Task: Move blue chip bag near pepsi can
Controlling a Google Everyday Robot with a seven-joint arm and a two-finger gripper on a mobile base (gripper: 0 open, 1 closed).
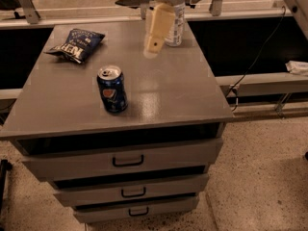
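The blue chip bag (76, 44) lies flat at the far left corner of the grey cabinet top (168, 95), white lettering up. The pepsi can (112, 89) stands upright near the middle-left of the top, a good way in front of the bag. My gripper (157, 30) hangs over the far middle of the top, its cream fingers pointing down. It is to the right of the bag and behind the can, touching neither. It holds nothing that I can see.
A clear plastic water bottle (175, 25) stands at the far edge, just behind and right of the gripper. The cabinet has three drawers (127, 160) in front. A black cable (257, 57) runs down on the right, over a speckled floor.
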